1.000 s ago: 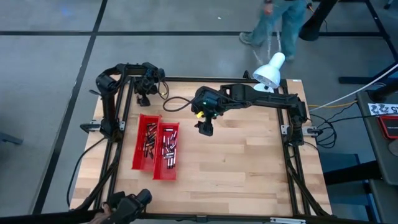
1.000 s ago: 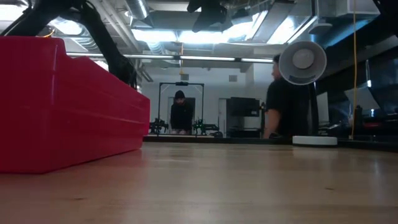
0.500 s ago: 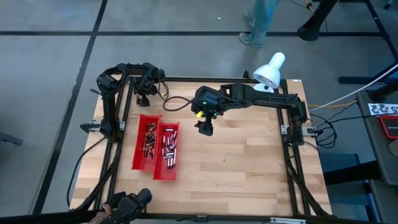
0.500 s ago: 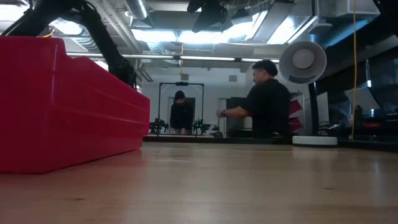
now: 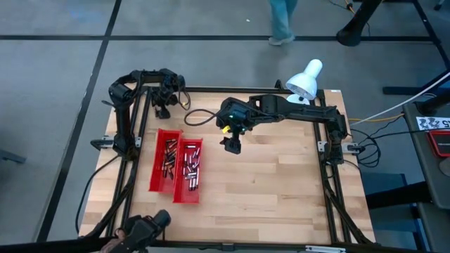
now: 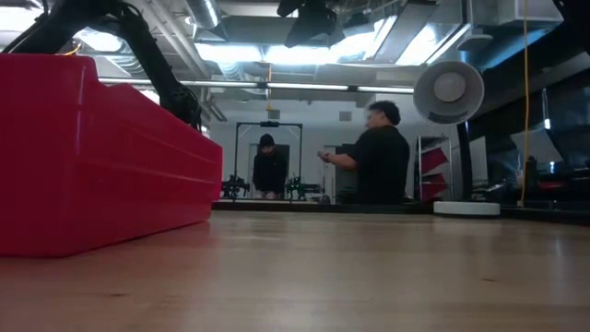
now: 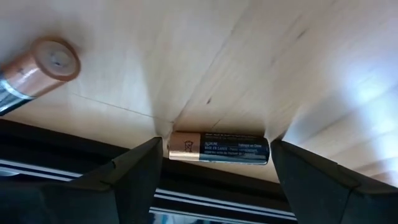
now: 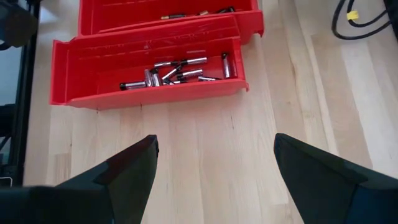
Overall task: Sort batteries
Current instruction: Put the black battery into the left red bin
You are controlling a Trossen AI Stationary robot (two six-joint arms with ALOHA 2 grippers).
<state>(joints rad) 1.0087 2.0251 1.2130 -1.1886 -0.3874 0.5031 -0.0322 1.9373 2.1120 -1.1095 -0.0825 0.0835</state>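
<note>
At the far left corner of the table (image 5: 274,176), the left gripper (image 5: 163,104) is held low over the wood. Its jaws are spread apart. One battery (image 7: 217,148) is seen lying flat on the table between them, with an end very close to each jaw. It cannot be told if the jaws touch it. Another battery (image 7: 37,68) with a copper-coloured end is seen lying on the wood a little way off.

Just to the right of that arm, two red trays (image 5: 153,176) are set side by side, touching along their long sides. Many little batteries (image 5: 169,156) are piled in the left tray. More batteries (image 5: 191,165) are piled in the right tray (image 5: 188,200). In the low view, a red tray wall (image 6: 101,157) is seen up close on the left.

Further right, near the middle of the table, the right gripper (image 5: 230,144) is held above the bare wood, near the trays but not touching them. Its jaws are spread wide and nothing is held in them. The trays and their batteries (image 8: 177,71) are seen ahead of it in the right wrist view.

At the far right corner of the table, a white lamp (image 5: 306,79) is seen. In the room behind the table, a person in a dark top (image 6: 373,166) is seen standing, and another person (image 6: 267,168) is seen further back.
</note>
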